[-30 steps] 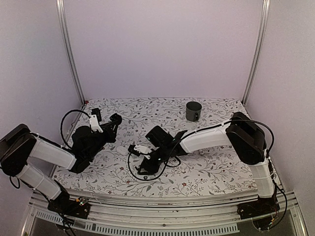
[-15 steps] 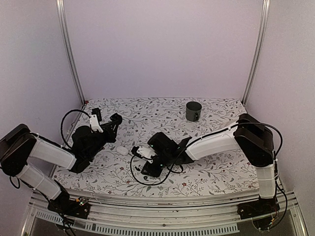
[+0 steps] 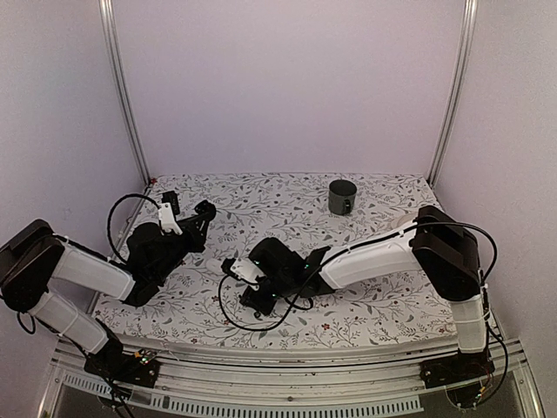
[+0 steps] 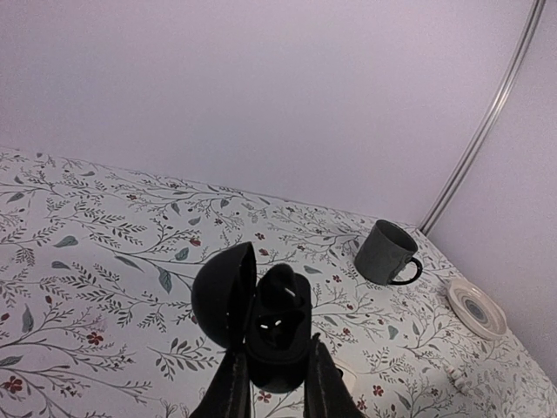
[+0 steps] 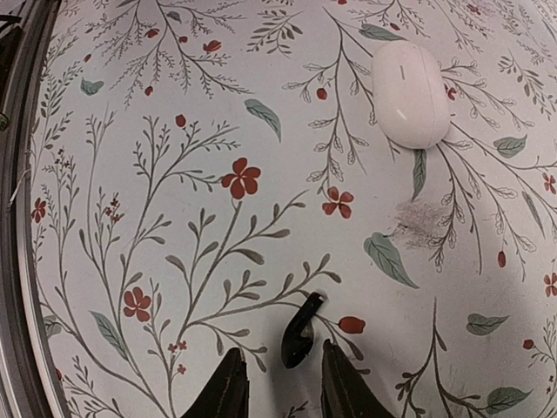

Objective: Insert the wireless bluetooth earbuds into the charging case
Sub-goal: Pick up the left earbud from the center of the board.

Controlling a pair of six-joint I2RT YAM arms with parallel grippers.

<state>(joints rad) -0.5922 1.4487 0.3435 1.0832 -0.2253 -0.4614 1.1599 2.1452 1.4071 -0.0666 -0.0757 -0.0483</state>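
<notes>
As it lies between the right fingers (image 5: 339,383), the earbud (image 5: 298,338) points stem-first away.

Table cover (image 5: 130,218): off-white ground with an all-over botanical print of thin dark stems, grey-green leaves, red flowers and red berries; one grey smudge (image 5: 416,228) on it
Charging case (image 4: 277,335): glossy black inside and out, two small pale glints in the interior
Earbud (image 5: 298,338): black, shiny
Oval pebble-like object (image 5: 410,94): plain white, one short faint line on top
Mug (image 4: 387,253): dark grey, plain
Saucer (image 4: 476,307): white rim, grey-blue ringed centre
Arms (image 3: 365,252): white shells, black joints and cables
Walls (image 3: 287,78): pale lilac; corner posts (image 3: 452,87) silver
</notes>
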